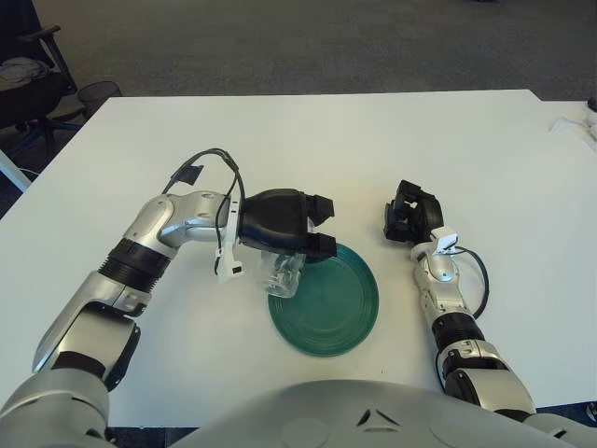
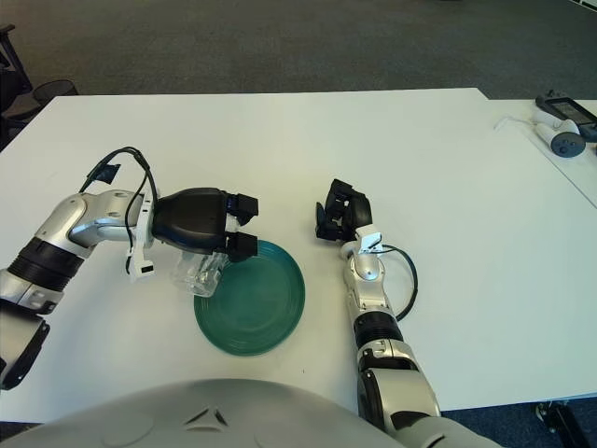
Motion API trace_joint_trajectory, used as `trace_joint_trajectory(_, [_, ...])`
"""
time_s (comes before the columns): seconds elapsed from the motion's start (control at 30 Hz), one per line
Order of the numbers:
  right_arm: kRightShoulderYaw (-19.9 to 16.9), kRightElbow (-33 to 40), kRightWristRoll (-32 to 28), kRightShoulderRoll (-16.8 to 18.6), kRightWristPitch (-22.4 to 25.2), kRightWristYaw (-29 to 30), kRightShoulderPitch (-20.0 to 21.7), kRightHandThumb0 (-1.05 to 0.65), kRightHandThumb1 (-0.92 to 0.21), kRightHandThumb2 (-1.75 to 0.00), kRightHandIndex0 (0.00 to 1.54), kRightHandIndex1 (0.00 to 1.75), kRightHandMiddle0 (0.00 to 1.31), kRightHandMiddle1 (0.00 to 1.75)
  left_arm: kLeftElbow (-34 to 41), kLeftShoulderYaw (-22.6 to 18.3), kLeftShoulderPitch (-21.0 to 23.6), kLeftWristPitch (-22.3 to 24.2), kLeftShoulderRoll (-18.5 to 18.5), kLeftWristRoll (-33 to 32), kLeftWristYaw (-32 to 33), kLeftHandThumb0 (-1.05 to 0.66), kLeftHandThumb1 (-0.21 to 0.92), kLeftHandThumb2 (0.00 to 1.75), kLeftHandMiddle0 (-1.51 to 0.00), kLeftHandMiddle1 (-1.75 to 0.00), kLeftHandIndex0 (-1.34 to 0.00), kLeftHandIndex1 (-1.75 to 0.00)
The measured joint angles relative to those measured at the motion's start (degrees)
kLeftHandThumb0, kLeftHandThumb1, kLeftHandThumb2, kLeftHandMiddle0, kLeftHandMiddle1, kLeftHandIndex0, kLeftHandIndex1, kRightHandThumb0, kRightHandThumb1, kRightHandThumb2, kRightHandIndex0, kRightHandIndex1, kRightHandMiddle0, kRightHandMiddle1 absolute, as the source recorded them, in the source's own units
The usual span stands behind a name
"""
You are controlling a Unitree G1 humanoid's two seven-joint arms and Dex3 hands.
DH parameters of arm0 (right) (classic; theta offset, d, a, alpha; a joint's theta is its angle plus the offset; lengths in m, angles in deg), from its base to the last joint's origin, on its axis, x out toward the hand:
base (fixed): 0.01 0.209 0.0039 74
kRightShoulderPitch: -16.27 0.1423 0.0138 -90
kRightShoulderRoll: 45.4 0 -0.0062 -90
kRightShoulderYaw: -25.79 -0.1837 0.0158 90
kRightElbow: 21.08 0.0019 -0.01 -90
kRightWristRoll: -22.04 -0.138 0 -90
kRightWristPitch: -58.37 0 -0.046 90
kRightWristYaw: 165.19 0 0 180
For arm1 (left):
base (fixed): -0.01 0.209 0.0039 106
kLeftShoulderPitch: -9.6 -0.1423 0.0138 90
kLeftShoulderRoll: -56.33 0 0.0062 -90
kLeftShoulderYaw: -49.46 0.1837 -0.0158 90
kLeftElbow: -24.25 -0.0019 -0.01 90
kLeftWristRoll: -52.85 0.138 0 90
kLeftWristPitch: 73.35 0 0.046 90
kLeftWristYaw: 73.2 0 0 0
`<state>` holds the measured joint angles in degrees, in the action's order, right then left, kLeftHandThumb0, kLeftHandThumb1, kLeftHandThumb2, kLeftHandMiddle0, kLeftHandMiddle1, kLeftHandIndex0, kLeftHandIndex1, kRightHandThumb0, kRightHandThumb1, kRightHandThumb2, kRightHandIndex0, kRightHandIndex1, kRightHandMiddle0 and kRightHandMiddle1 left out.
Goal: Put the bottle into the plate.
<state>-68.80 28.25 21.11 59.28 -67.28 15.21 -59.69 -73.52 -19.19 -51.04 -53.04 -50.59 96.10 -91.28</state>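
White table [image 1: 373, 140], grey carpet beyond; dark office chair [image 1: 28, 79] at far left. Green plate [image 1: 336, 303] sits near the table's front edge. Left hand [image 1: 280, 224] is over the plate's left rim, fingers wrapped from the side around a clear plastic bottle [image 1: 283, 273]. The bottle is at the rim, overlapping both plate edge and table; contact with either cannot be told. Right hand [image 1: 410, 215] shows right of the plate, black fingers curled in, holding nothing.
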Motion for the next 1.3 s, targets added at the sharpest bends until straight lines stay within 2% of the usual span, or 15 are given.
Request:
trace_joint_trajectory(0.3, [0.0, 0.0, 0.0, 0.0, 0.0, 0.2, 0.0, -0.06, -0.24, -1.34, 1.2, 1.75, 1.02, 1.75, -1.3, 0.9, 0.9, -0.1, 1.6, 2.0, 1.3, 0.0, -0.09, 1.75, -0.9, -1.75, -0.74, -1.66])
trace_joint_trajectory(0.6, [0.1, -0.2, 0.1, 0.0, 0.0, 0.4, 0.1, -0.06, -0.24, -1.34, 1.2, 1.75, 1.02, 1.75, -1.5, 2.7, 2.8, 3.8, 3.2, 4.1, 0.8, 0.0, -0.06, 1.73, -0.9, -1.71, -0.68, -1.74])
trace_joint_trajectory(0.8, [0.1, -0.2, 0.2, 0.1, 0.0, 0.5, 0.1, -0.06, -0.24, -1.34, 1.2, 1.75, 1.02, 1.75, -4.0, 5.4, 6.8, 6.7, 4.4, 2.4, -2.7, 0.0, -0.07, 1.73, -0.91, -1.67, -0.68, -1.75])
trace_joint_trajectory(0.97, [0.2, -0.2, 0.2, 0.1, 0.0, 0.5, 0.1, -0.06, -0.24, -1.34, 1.2, 1.75, 1.02, 1.75, -4.5, 6.9, 9.7, 7.7, 5.5, 4.6, -2.5, 0.0, -0.07, 1.73, -0.93, -1.65, -0.68, -1.75])
trace_joint_trajectory(1.3, [0.3, 0.1, 0.3, 0.1, 0.0, 0.8, -0.2, -0.06, -0.24, -1.34, 1.2, 1.75, 1.02, 1.75, -6.7, 8.5, 9.9, 7.8, 6.2, 4.8, -1.1, 0.0, -0.03, 1.69, -0.89, -1.67, -0.64, -1.75])
